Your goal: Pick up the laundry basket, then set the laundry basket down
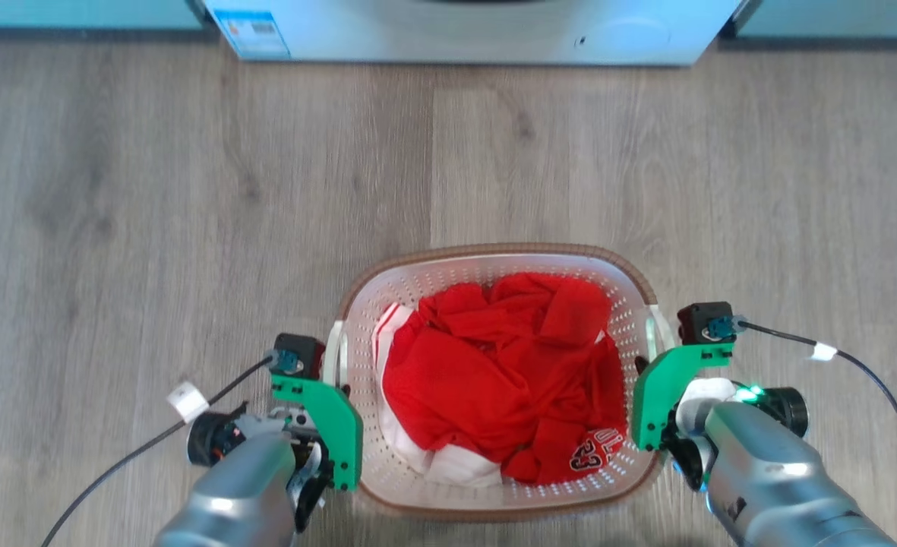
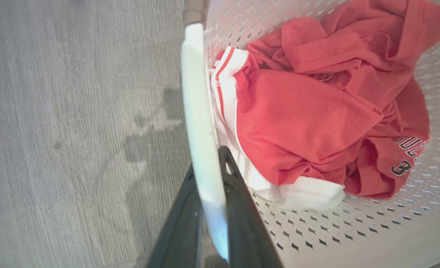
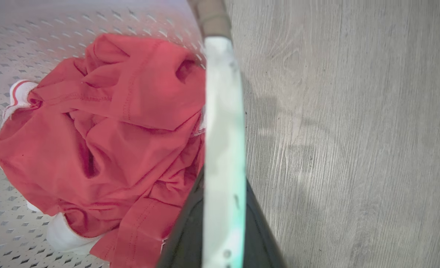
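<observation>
Right, the laundry basket (image 1: pixel 494 254) sits close in front of the robot, between both arms, over the wood floor (image 1: pixel 190 190); can't tell if it's off the ground. Left gripper (image 2: pixel 208 163) has its fingers pinched on the left handle (image 2: pixel 195 85), and right gripper (image 3: pixel 223 178) likewise on the right handle (image 3: pixel 223 111). Prob. light: thin perforated plastic, a bit flexy, w/ only soft red and white clothes (image 1: pixel 501 365) inside. Handles look smooth and narrow, so they could slip; lift both sides level.

Silver-grey forearm shells (image 1: pixel 243 486), bright green plastic brackets (image 1: pixel 334 433), small black cameras (image 1: pixel 300 353), white-tagged black cables (image 1: pixel 781 336); my left gripper (image 2: pixel 208 159) has long dark fingers (image 2: pixel 240 212).
</observation>
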Motion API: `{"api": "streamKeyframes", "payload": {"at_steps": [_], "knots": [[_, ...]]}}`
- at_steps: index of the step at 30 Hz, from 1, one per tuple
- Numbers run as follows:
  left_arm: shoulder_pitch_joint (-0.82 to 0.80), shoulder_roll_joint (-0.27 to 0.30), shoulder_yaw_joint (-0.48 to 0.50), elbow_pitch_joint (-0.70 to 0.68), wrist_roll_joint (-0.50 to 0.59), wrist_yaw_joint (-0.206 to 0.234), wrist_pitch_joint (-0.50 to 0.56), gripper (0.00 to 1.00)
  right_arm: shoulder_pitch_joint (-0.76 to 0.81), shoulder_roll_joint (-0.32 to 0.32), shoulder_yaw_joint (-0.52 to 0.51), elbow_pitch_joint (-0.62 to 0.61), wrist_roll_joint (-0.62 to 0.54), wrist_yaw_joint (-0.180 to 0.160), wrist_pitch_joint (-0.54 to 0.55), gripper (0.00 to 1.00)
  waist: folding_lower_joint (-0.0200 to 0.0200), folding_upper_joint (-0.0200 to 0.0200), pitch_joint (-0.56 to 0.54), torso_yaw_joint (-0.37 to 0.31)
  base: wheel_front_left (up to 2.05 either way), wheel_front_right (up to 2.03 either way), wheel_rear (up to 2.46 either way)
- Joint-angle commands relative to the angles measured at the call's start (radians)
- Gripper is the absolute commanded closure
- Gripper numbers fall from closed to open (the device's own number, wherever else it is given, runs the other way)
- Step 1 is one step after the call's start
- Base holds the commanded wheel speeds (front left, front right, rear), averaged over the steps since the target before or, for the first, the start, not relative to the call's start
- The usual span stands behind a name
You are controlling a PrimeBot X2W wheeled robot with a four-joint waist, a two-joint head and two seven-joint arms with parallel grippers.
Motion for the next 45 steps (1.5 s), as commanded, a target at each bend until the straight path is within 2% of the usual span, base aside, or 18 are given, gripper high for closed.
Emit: {"api": "streamKeyframes", "payload": {"at_steps": [1, 17, 33, 45], "knots": [[0.005, 0.021, 0.005, 0.005, -0.006, -0.002, 0.0, 1.0, 0.024, 0.013, 0.026, -0.014, 0.014, 0.002, 0.0, 1.0, 0.0001, -0.0001, -0.048, -0.006, 0.0, 0.0, 0.0], [0.106, 0.021, -0.06, 0.043, -0.063, -0.033, 0.098, 1.0, 0.139, 0.013, 0.186, 0.002, 0.2, 0.002, 0.116, 1.0, 0.0001, -0.0001, -0.269, -0.025, 0.0, 0.0, 0.0], [0.143, 0.021, -0.095, 0.053, -0.09, -0.038, 0.113, 1.0, 0.175, 0.013, 0.3, 0.001, 0.311, 0.002, 0.136, 1.0, 0.0001, -0.0001, -0.378, -0.037, 0.0, 0.0, 0.0], [0.155, 0.021, -0.109, 0.062, -0.104, -0.038, 0.107, 1.0, 0.176, 0.013, 0.361, 0.009, 0.371, 0.002, 0.126, 1.0, 0.0001, -0.0001, -0.403, -0.04, 0.0, 0.0, 0.0]]}}
